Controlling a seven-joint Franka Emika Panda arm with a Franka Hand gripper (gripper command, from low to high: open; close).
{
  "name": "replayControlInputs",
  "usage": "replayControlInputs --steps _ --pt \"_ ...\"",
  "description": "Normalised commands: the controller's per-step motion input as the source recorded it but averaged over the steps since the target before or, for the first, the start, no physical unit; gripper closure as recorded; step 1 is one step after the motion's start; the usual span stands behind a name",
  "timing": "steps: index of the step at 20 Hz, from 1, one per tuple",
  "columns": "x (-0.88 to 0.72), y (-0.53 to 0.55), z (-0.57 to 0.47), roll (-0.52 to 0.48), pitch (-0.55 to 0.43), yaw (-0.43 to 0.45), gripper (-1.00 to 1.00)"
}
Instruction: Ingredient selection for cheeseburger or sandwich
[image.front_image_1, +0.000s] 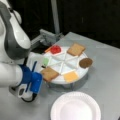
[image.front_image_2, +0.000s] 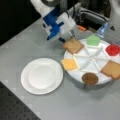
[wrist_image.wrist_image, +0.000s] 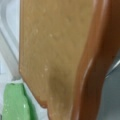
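A round white divided tray (image.front_image_1: 63, 58) (image.front_image_2: 90, 61) holds the ingredients in both front views. They are a red disc (image.front_image_1: 55, 49) (image.front_image_2: 112, 49), a green disc (image.front_image_1: 45, 61) (image.front_image_2: 93, 40), a dark patty (image.front_image_1: 85, 62) (image.front_image_2: 90, 78), an orange cheese square (image.front_image_1: 70, 76) (image.front_image_2: 69, 64) and a tan toast square (image.front_image_1: 76, 49) (image.front_image_2: 112, 69). My gripper (image.front_image_1: 41, 77) (image.front_image_2: 71, 36) is at the tray's rim, open above another toast square (image.front_image_1: 49, 73) (image.front_image_2: 73, 45). That toast (wrist_image.wrist_image: 55, 55) fills the wrist view, with the green disc (wrist_image.wrist_image: 13, 102) beside it. No stacked sandwich is in view.
A white paper plate (image.front_image_1: 75, 106) (image.front_image_2: 41, 75) with nothing on it lies on the grey table in front of the tray. A grey metal fixture (image.front_image_1: 47, 37) (image.front_image_2: 92, 17) and an upright post stand behind the tray.
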Motion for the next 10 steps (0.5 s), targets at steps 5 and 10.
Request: replayControlInputs --steps 5,10 --pt "0.3 -0.32 -0.11 0.428 0.022 0.138 -1.0" --pt "0.35 -0.32 -0.12 0.461 0.021 0.133 -1.0"
